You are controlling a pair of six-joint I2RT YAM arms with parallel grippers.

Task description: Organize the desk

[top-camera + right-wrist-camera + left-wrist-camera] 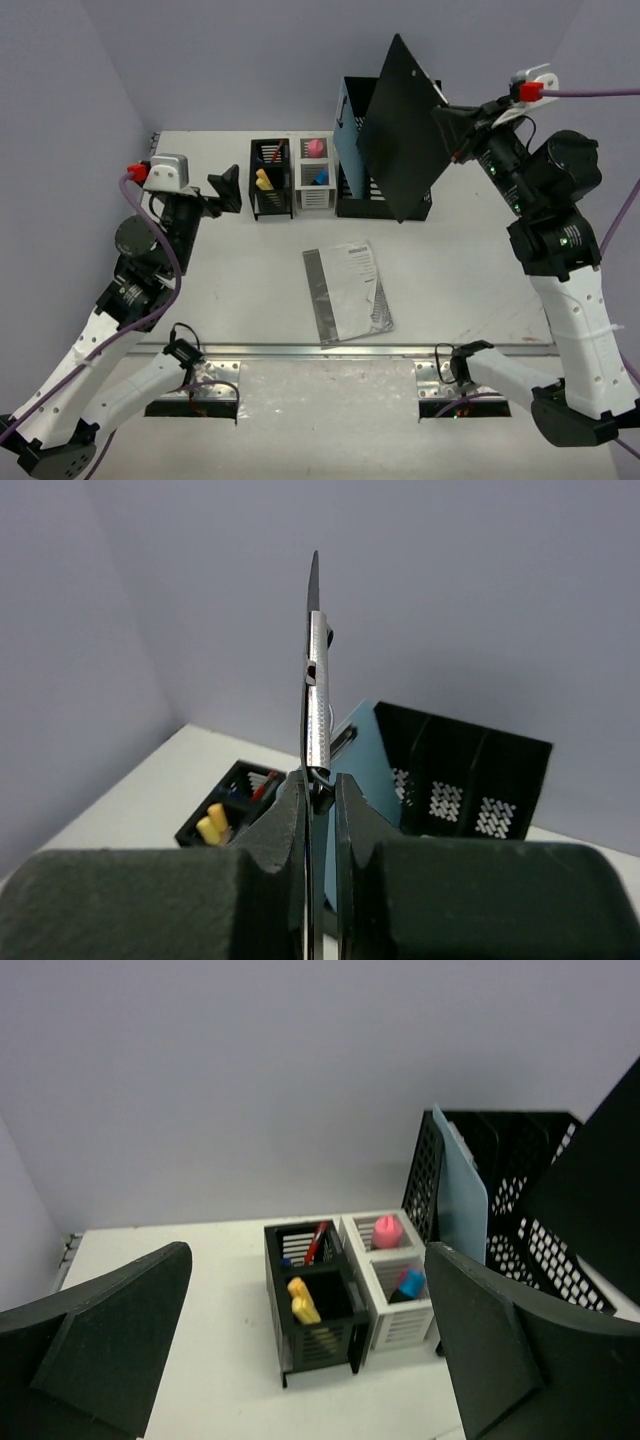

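Right gripper (320, 790) clamping clipboard (400, 130), above desk (250, 290)

The worktop (450, 270) is a large flat white rectangle, lying level between pale lilac walls (250, 60), with a metal rail (340, 350) and mounting plates (225, 372) along its near edge.

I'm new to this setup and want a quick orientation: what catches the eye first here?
The black clipboard, pinched in the right gripper and held tilted in the air over the black file rack at the far edge of the desk. Next, a grey booklet lying flat mid-desk, while the left gripper hangs open at the left.
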